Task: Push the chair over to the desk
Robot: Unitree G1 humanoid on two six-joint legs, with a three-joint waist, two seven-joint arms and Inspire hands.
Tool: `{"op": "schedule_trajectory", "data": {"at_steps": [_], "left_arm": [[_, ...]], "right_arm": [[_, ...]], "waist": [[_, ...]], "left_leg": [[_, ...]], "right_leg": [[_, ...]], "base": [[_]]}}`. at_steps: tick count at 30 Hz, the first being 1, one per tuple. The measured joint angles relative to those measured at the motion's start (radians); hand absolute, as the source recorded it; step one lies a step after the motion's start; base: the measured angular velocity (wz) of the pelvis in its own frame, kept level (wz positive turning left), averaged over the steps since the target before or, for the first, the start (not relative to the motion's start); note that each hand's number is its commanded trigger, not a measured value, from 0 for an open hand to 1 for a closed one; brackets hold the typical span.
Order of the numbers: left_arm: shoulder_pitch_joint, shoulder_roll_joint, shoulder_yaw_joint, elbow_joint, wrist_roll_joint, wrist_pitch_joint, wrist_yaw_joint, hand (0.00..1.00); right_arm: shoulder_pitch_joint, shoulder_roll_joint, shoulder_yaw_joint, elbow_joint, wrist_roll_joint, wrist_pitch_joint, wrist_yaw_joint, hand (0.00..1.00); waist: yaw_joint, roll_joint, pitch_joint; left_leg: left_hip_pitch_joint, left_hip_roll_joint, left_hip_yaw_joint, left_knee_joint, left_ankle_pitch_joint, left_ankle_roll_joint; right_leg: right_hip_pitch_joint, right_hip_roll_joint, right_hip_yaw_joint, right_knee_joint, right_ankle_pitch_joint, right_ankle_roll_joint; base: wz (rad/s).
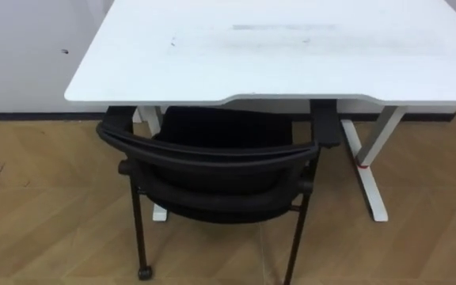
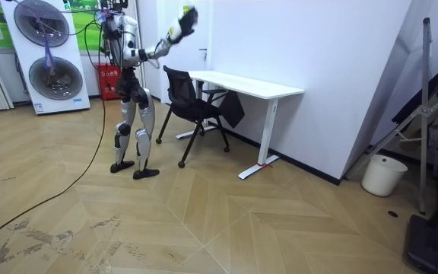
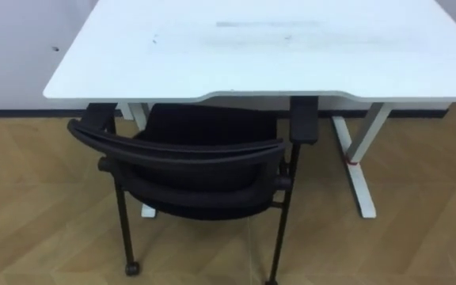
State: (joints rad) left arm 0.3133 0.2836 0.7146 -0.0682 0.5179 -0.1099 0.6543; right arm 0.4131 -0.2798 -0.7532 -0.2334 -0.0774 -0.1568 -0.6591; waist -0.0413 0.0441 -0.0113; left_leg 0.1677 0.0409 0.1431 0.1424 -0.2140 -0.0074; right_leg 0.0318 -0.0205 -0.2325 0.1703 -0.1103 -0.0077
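Room view first: I have the robot standing on the wood floor [image 1: 46, 214] just behind the chair [image 1: 212, 162], facing the white bench [image 1: 291, 63]. One hand [image 2: 186, 18], the right as far as I can judge by the body, is lifted high above the chair's back and well apart from it. It is too small for me to tell how far the fingers are open, but it has hold of nothing.

From the head camera, the chair's seat sits partly under the bench's front edge. The backrest stands outside, on the robot's side, and looks slightly skewed to that edge.

My worry is the right armrest [image 1: 325, 127], which sits right at the bench's edge. I cannot tell whether it clears underneath, so a firm push could jam it and tip the chair. An off-centre push on the curved back would swing the chair. That could drive its left caster [image 1: 144, 271] into the bench's left foot [image 1: 159, 212], which lies close by.

The chair has to pass between that foot and the right leg [image 1: 368, 170], with more room on the right. The wall [image 1: 22, 47] closes off the far side of the bench. Behind the robot there is plenty of open floor.
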Motion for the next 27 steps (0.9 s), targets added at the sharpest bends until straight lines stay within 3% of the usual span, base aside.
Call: {"op": "schedule_trajectory", "data": {"at_steps": [1, 2, 4, 5, 7, 10, 13, 17, 23, 27], "left_arm": [[0.035, -0.046, -0.038, 0.086, -0.066, 0.014, 0.014, 0.00], [0.070, -0.078, -0.082, 0.189, -0.145, 0.018, 0.018, 0.00], [0.107, -0.105, -0.162, 0.343, -0.252, 0.023, 0.015, 0.00], [0.114, -0.115, -0.184, 0.391, -0.287, 0.025, 0.013, 0.00], [0.136, -0.138, -0.264, 0.604, -0.412, 0.025, -0.008, 0.00], [0.135, -0.182, -0.292, 0.836, -0.532, 0.025, -0.078, 0.00], [0.141, -0.190, -0.326, 0.987, -0.632, 0.031, -0.160, 0.00], [0.113, -0.187, -0.361, 1.128, -0.646, 0.070, -0.275, 0.00], [0.022, -0.185, -0.484, 1.171, -0.647, 0.134, -0.410, 0.00], [-0.052, -0.187, -0.518, 1.176, -0.646, 0.146, -0.456, 0.00]], "right_arm": [[0.039, 0.049, 0.031, 0.030, 0.095, 0.005, -0.008, 0.00], [0.066, 0.085, 0.066, 0.080, 0.202, 0.011, -0.001, 0.00], [0.097, 0.141, 0.113, 0.202, 0.327, 0.021, 0.023, 0.00], [0.103, 0.156, 0.127, 0.246, 0.373, 0.028, 0.034, 0.00], [0.114, 0.179, 0.210, 0.479, 0.527, 0.036, 0.100, 0.00], [0.092, 0.181, 0.267, 0.818, 0.622, 0.050, 0.222, 0.00], [0.047, 0.180, 0.317, 1.103, 0.662, 0.068, 0.320, 0.00], [-0.022, 0.179, 0.382, 1.332, 0.651, 0.119, 0.441, 0.00], [-0.132, 0.177, 0.478, 1.426, 0.650, 0.173, 0.556, 0.00], [-0.205, 0.177, 0.515, 1.441, 0.616, 0.180, 0.622, 0.00]], "waist": [[0.013, 0.017, -0.0027], [0.020, 0.015, -0.0016], [0.014, 0.022, -0.0011], [0.013, 0.026, -0.0015], [0.012, 0.028, -0.0029], [0.002, 0.019, -0.0055], [-0.007, 0.009, -0.0032], [-0.012, -0.010, 0.0010], [-0.018, -0.019, 0.0055], [-0.029, -0.022, 0.0122]], "left_leg": [[0.001, 0.001, 0.014, -0.003, -0.001, -0.001], [0.001, 0.005, 0.019, -0.008, -0.006, 0.001], [-0.001, 0.007, 0.017, -0.009, -0.016, 0.001], [-0.002, 0.011, 0.018, -0.010, -0.024, 0.002], [-0.001, 0.019, 0.018, -0.012, -0.035, 0.007], [0.003, 0.018, 0.018, -0.011, -0.037, 0.008], [0.003, 0.018, 0.023, -0.011, -0.037, 0.008], [0.003, 0.016, 0.021, -0.010, -0.038, 0.009], [0.004, 0.014, 0.019, -0.010, -0.039, 0.011], [0.001, 0.014, 0.018, -0.011, -0.039, 0.010]], "right_leg": [[-0.007, 0.004, 0.014, 0.002, 0.000, 0.000], [-0.018, 0.007, 0.025, 0.009, 0.000, -0.002], [-0.034, 0.006, 0.028, 0.033, -0.010, -0.003], [-0.039, 0.006, 0.028, 0.039, -0.012, -0.003], [-0.045, 0.010, 0.033, 0.051, -0.017, -0.005], [-0.042, 0.006, 0.033, 0.058, -0.023, -0.002], [-0.040, 0.006, 0.034, 0.055, -0.024, 0.000], [-0.042, 0.007, 0.035, 0.058, -0.024, 0.000], [-0.034, 0.012, 0.028, 0.046, -0.021, 0.002], [-0.035, 0.014, 0.025, 0.046, -0.022, 0.001]], "base": [[-0.31], [-0.27], [-0.11], [-0.07], [-0.07], [0.02], [0.01], [-0.01], [0.03], [0.01]]}}
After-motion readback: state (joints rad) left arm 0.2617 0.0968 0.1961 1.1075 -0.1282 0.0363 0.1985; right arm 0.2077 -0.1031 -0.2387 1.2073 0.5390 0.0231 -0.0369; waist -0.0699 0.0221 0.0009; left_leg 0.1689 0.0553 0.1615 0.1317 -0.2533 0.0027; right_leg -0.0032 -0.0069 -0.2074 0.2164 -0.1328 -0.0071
